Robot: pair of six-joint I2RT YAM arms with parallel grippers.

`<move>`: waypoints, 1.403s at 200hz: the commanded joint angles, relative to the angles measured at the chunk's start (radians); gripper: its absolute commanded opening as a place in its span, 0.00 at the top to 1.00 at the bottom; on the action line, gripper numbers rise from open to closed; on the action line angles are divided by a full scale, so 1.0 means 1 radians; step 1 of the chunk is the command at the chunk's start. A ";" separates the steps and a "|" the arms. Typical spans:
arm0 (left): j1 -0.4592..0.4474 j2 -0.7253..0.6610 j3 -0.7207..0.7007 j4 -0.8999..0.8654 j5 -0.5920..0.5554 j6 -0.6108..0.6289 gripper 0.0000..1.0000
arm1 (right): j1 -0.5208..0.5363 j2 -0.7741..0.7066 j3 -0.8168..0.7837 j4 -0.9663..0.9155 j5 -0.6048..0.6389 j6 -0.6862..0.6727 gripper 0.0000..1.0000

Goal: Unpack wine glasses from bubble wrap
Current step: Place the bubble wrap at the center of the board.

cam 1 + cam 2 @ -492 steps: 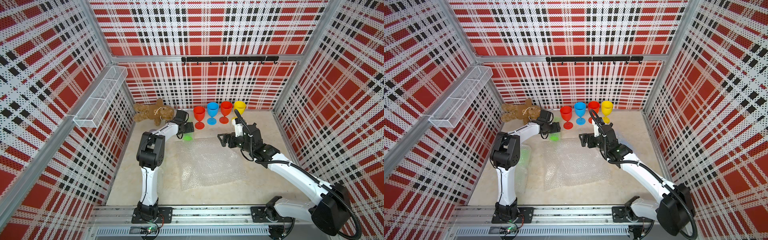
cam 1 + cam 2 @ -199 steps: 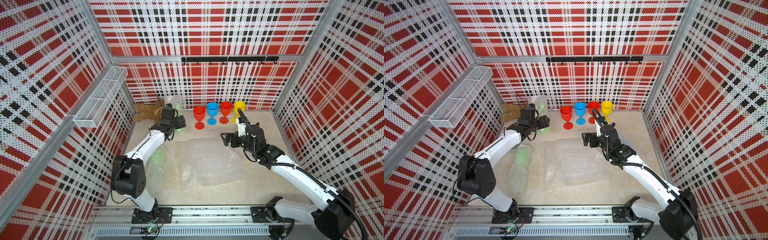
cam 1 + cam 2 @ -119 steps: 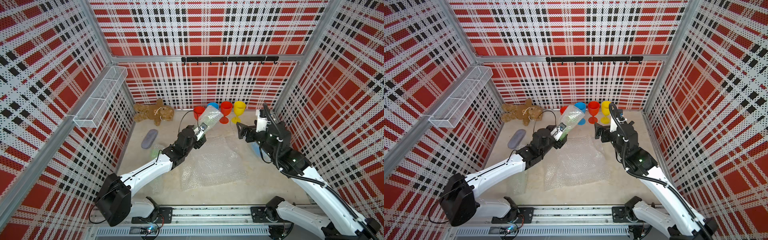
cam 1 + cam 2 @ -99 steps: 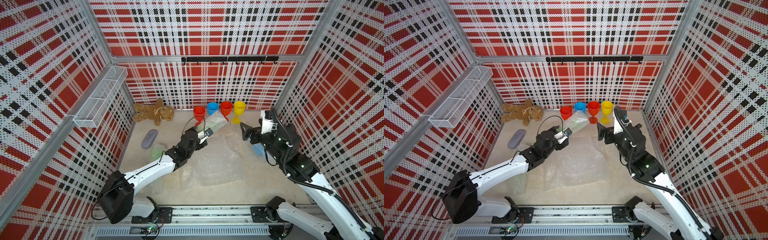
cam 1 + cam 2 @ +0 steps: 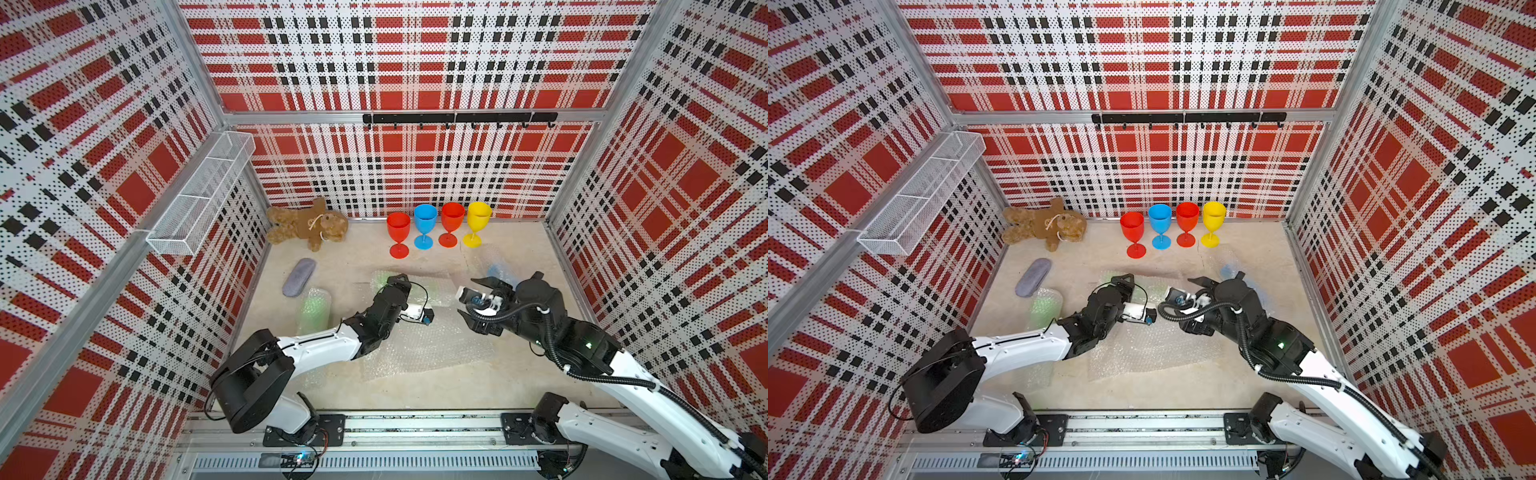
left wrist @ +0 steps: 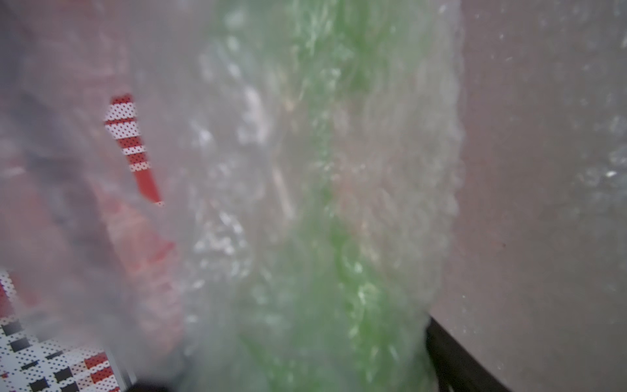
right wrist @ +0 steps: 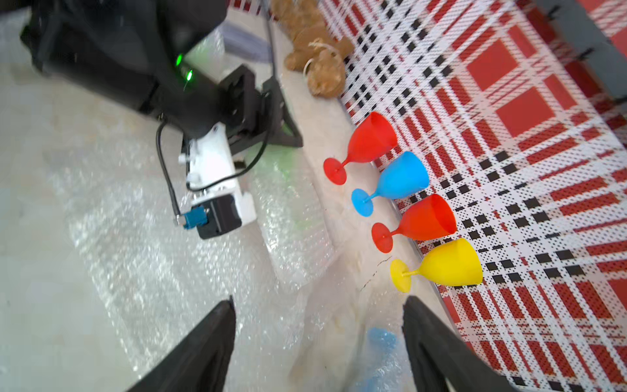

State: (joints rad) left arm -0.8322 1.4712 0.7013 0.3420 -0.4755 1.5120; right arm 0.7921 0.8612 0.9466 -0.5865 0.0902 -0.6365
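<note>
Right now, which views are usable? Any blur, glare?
Left wrist: filled by the wrapped green goblet, all soft, out of focus; poor. Right wrist: row of goblets fairly crisp, flat bubble wrap sheet smeared, with bright glare. Both top views: sharp, evenly lit, only soft shadows, mild sheen on that sheet.

Your left arm (image 5: 320, 345) stretches low and forward, with the left gripper (image 5: 397, 282) tipped down and its jaws wide; you can't tell whether they clamp. Your right arm (image 5: 582, 340) bends inward, the right gripper (image 7: 319, 302) facing its partner, jaws clearly apart.
</note>
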 commanded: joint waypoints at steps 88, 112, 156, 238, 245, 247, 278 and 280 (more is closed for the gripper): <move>-0.098 -0.010 -0.032 0.081 -0.007 0.089 0.17 | 0.056 0.156 -0.232 0.338 0.171 -0.263 0.10; -0.116 -0.026 -0.049 0.088 -0.001 0.092 0.17 | 0.056 0.222 -0.240 0.408 0.196 -0.285 0.14; -0.137 -0.048 -0.068 0.092 0.009 0.073 0.13 | 0.055 0.310 -0.176 0.368 0.179 -0.244 0.52; -0.126 -0.090 -0.080 0.095 -0.011 0.047 0.02 | 0.055 0.294 -0.069 0.178 0.031 -0.121 1.00; -0.122 -0.098 -0.082 0.093 -0.019 0.044 0.02 | 0.055 0.291 -0.066 0.168 0.032 -0.110 1.00; -0.121 -0.100 -0.083 0.091 -0.022 0.043 0.02 | 0.055 0.288 -0.066 0.166 0.034 -0.105 1.00; -0.116 -0.148 -0.101 0.057 -0.061 0.009 0.02 | 0.055 0.278 -0.056 0.160 0.046 -0.012 1.00; -0.116 -0.152 -0.103 0.054 -0.064 0.008 0.02 | 0.055 0.276 -0.055 0.161 0.047 -0.006 1.00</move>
State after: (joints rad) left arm -0.9546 1.3712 0.6151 0.4023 -0.5014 1.5616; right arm 0.8421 1.1671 0.8597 -0.4004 0.1532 -0.7292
